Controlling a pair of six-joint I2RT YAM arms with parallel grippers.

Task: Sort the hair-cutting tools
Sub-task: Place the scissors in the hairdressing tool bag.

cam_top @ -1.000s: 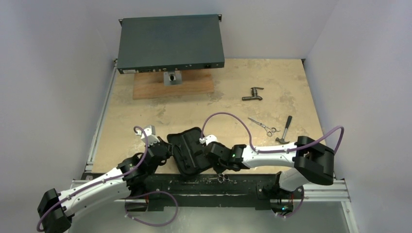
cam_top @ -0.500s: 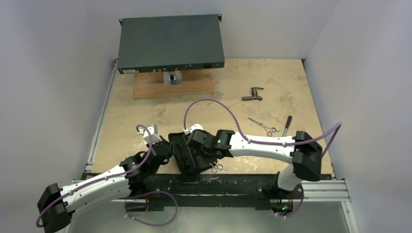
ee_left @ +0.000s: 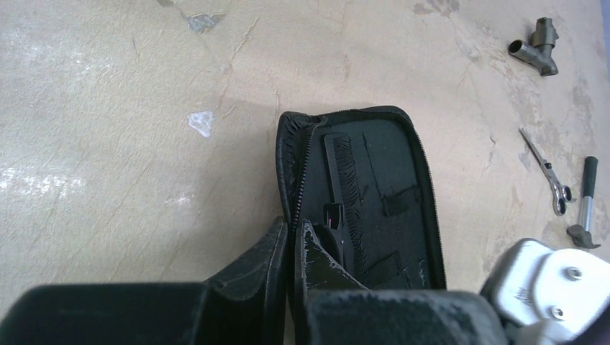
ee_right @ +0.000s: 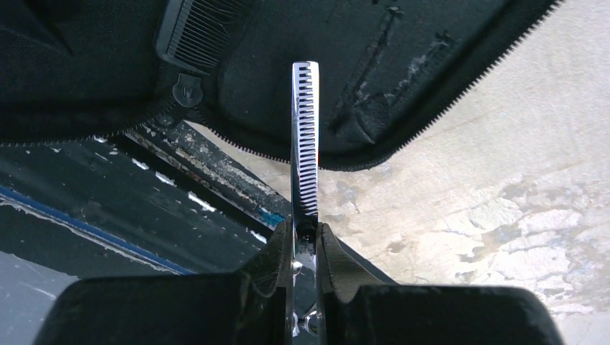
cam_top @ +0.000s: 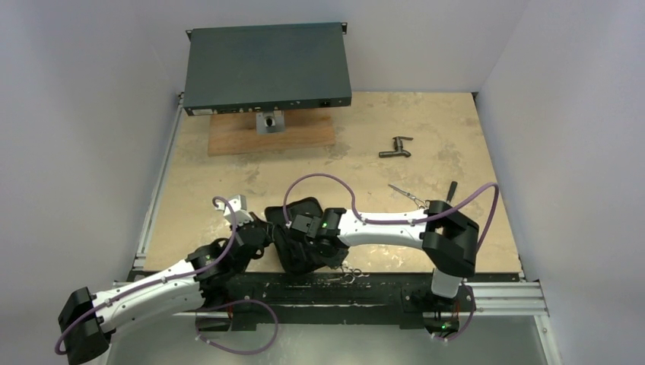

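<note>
Right gripper [ee_right: 305, 231] clamps toothed thinning scissors [ee_right: 305, 136] over an open black zip case [ee_right: 431, 57]; left gripper [ee_left: 291, 241] pinches the case's edge.

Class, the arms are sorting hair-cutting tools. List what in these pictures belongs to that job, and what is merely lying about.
Belongs to the job:
toothed shears in the right pincer
black comb inside the open zip case, which the left pincer grips
silver scissors on the table

Lying about:
hammer
T-shaped fitting
dark flat box
wooden board
</note>
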